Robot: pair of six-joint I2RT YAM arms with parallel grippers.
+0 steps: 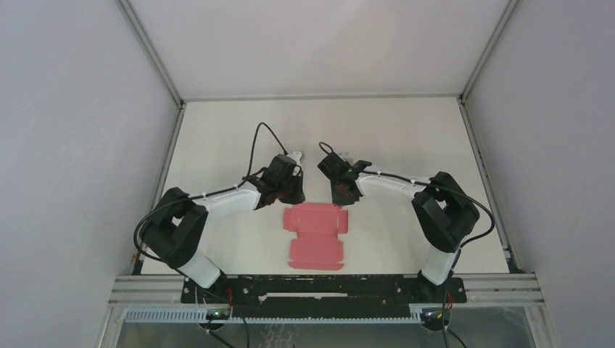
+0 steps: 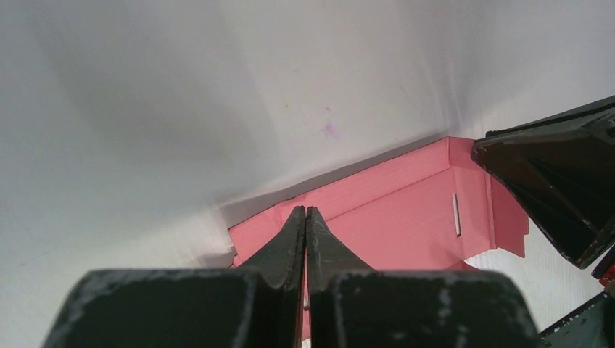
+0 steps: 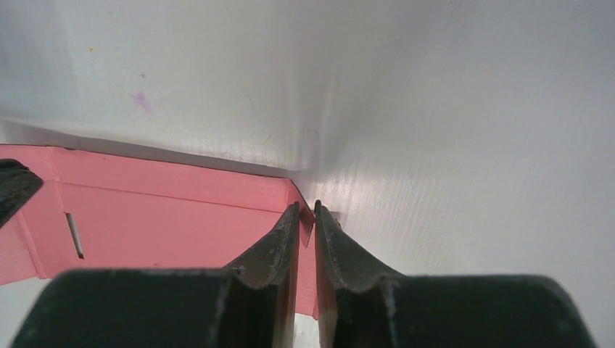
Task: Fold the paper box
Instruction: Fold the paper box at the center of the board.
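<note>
White matte table (image 1: 399, 138) inside a grey-walled enclosure (image 1: 72, 109), that's the setup, and both arms are reaching out to the middle of it.

Left gripper (image 2: 305, 212) first: from my wrist feed the two black fingers are pressed together right up to the tips, with a thin sliver of pink showing between them lower down, so it looks shut just above the far left corner of the paper box (image 2: 406, 217), a flat pink piece of thin matte cardboard with panels, flaps and tabs. Right gripper (image 3: 307, 210) is nearly closed too, only a hairline gap, and the far right corner of the pink card sits right in that gap.

Between the two, the far flap of the cardboard is tipped up off the table with a shadow under it. A small narrow slot (image 2: 455, 214) is cut in the panel just behind that fold.

From the overhead view the rest of the cardboard lies flat, stretching from the fingertips back toward the arm bases, roughly centred between them.

Just past the far edge there's a faint purple smudge (image 2: 330, 129) on the tabletop.
</note>
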